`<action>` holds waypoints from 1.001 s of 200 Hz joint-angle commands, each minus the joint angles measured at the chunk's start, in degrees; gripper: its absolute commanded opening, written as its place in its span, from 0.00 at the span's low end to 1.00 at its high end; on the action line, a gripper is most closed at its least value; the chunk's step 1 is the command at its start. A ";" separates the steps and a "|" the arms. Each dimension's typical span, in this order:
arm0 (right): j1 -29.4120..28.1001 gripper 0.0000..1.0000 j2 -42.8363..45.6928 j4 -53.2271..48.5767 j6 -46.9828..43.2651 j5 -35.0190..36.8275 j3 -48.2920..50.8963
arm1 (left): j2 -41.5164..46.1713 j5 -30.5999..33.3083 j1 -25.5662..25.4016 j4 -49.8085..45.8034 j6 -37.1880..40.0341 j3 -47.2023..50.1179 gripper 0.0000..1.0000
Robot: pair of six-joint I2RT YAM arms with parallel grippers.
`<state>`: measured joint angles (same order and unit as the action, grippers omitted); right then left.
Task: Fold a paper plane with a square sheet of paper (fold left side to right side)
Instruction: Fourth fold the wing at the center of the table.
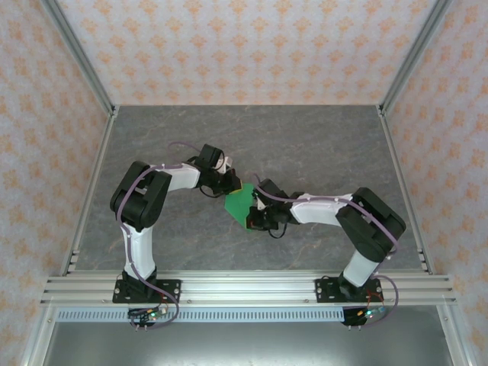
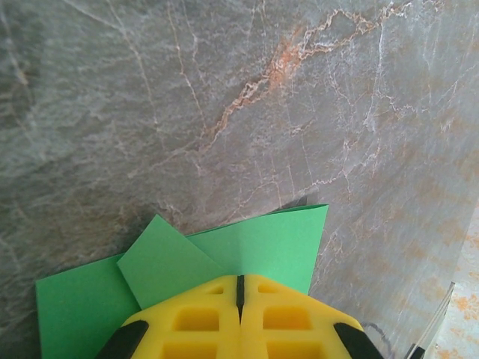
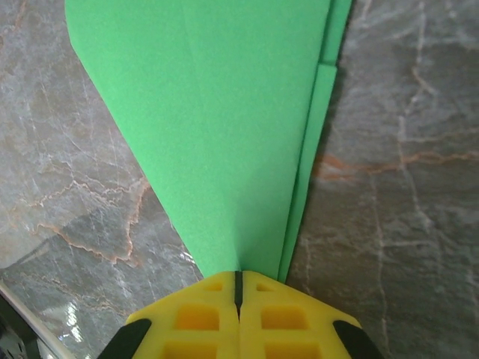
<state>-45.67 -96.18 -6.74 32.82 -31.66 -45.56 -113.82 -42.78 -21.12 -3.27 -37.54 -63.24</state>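
Layout: I see the folded paper sheet (image 1: 239,206) lying on the table (image 1: 320,145) near its middle, between my left gripper (image 1: 227,186) at its far-left edge and my right gripper (image 1: 256,216) at its near-right pointed end

The grey marbled table (image 1: 305,145) is carrying the creased green paper (image 1: 241,204), which is lying flat on it. The paper is spreading out just ahead of the left gripper's (image 2: 239,278) closed jaws and running under them, and its narrow end is tapering in beneath the right gripper's (image 3: 239,274) closed jaws.
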 commanded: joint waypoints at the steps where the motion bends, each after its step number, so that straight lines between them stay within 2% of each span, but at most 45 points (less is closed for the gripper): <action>1: -2.03 0.00 0.27 -10.59 0.57 -1.28 4.28 | -3.51 6.91 0.45 -0.12 -0.12 1.74 0.00; 71: -2.56 0.00 3.41 -8.26 2.01 -3.28 8.59 | -3.69 7.00 1.07 0.15 -0.08 2.07 0.00; 109: -2.49 0.00 8.32 -7.01 1.92 -3.87 8.92 | -2.28 3.97 1.00 2.64 -1.08 2.34 0.00; 145: 0.72 0.00 17.20 -11.61 -0.03 2.05 8.03 | 3.92 0.12 1.00 3.97 -2.18 2.15 0.15; 167: 3.86 0.13 21.27 -10.36 -0.97 3.59 8.58 | 10.83 0.41 1.09 2.46 -1.61 2.29 0.27; 187: 5.99 0.26 23.69 -4.53 -0.04 3.46 10.14 | 15.97 2.42 1.09 0.53 -1.17 3.88 0.36; 200: 6.75 0.34 24.28 0.11 0.87 3.27 11.20 | 18.53 3.34 1.00 0.18 -1.68 6.30 0.39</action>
<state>-40.14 -73.41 -13.19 32.80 -30.17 -36.53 -101.47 -42.15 -20.27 -1.21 -39.24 -60.05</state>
